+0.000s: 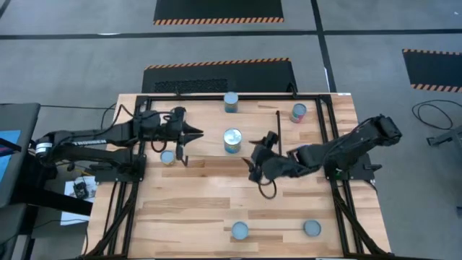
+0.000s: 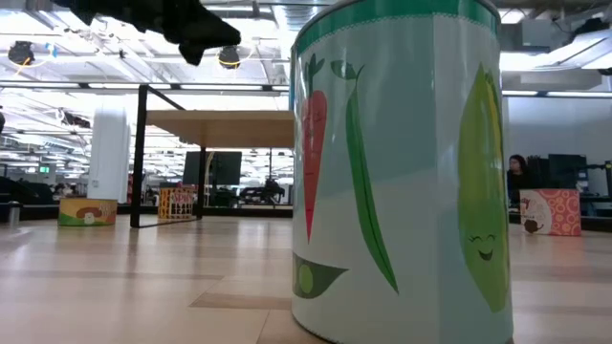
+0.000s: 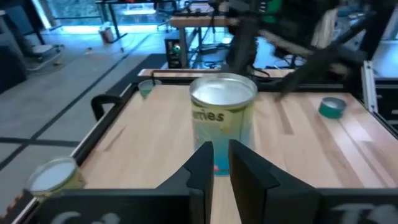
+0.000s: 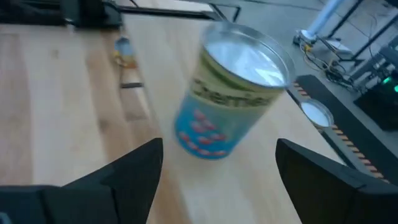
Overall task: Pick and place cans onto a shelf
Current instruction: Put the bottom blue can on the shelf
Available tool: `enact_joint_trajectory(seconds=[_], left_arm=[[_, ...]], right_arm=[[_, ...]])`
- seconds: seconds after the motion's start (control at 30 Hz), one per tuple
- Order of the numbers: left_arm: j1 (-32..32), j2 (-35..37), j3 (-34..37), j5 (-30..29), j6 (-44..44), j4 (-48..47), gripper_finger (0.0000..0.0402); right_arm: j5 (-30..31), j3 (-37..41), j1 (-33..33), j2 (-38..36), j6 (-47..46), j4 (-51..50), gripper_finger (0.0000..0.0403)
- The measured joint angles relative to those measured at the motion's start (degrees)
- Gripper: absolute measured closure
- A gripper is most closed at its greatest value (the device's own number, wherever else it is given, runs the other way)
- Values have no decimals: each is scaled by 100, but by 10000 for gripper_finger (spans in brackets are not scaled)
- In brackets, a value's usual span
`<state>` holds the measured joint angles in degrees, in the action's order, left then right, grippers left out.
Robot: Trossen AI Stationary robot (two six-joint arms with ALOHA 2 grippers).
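A can with a silvery top and a blue and green label (image 1: 232, 139) stands upright in the middle of the table, where the shelf (image 2: 220, 124) is. It also shows in the left wrist view (image 3: 222, 121) and in the right wrist view (image 4: 233, 93). My left gripper (image 1: 196, 133) is shut and empty, left of this can and pointing at it. My right gripper (image 1: 258, 155) is open and empty, right of the can and a little nearer, with the can ahead of its spread fingers (image 4: 140, 168). Neither gripper touches the can.
Other cans stand on the table: two at the far edge (image 1: 231, 102) (image 1: 298, 113), one by the shelf's left leg (image 1: 167, 157), and two near the front edge (image 1: 239, 231) (image 1: 312, 228). One front can with a vegetable label (image 2: 402, 172) fills the low view and hides the shelf's right part.
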<state>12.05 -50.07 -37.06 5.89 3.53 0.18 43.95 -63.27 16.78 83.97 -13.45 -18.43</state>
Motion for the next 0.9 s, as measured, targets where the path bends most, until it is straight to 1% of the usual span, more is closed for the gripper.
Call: enact_joint_trajectory(seconds=[0.07, 0.2, 0.3, 0.37, 0.53, 0.67, 0.77, 0.9], left_arm=[[0, -153, -4, 55, 114, 162, 371], [82, -635, -2, 332, 206, 431, 393], [169, -960, -1, 439, 195, 669, 399], [218, -1121, -2, 439, 188, 776, 399], [274, -1377, -2, 438, 137, 1045, 401], [275, -1418, -2, 437, 110, 1091, 401], [278, -1418, -2, 435, 28, 1095, 401], [278, -1420, -2, 445, -74, 1094, 401]], right_arm=[[-104, 143, -170, -118, 2, 95, 83], [-408, 591, -402, -375, -8, 861, 97], [-934, 897, -567, -520, 0, 1524, 100], [-1306, 1021, -682, -573, 2, 1758, 101], [-1526, 1065, -894, -473, -7, 1583, 101], [-2286, 1067, -1043, -477, 2, 1467, 100], [-2314, 1067, -1093, -491, -1, 1403, 84], [-2291, 1067, -1126, -506, -2, 1445, 27]])
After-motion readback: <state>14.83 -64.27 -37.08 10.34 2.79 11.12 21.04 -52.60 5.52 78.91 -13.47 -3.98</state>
